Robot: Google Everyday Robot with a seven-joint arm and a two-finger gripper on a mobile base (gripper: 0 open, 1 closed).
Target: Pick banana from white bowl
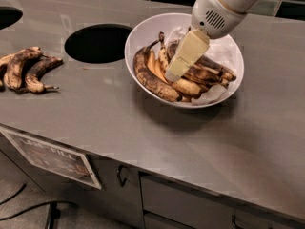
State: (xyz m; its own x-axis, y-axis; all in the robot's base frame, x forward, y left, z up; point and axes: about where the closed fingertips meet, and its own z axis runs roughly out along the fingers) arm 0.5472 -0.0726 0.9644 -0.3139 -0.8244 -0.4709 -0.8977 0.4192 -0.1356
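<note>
Your gripper (173, 74) hangs down into the white bowl (141, 32), its tip resting among the fruit just beside the yellower, speckled bananas (151, 78); from this angle you cannot tell whether it is spread or pressed together. The banana (210, 72) you are after, a yellower, speckled one, lies in the bowl in the middle of the pile, close to the gripper's tip. Well off to your left on the counter (143, 132), past the round hole (97, 43), lies a separate bunch of brown bananas (26, 71).
</note>
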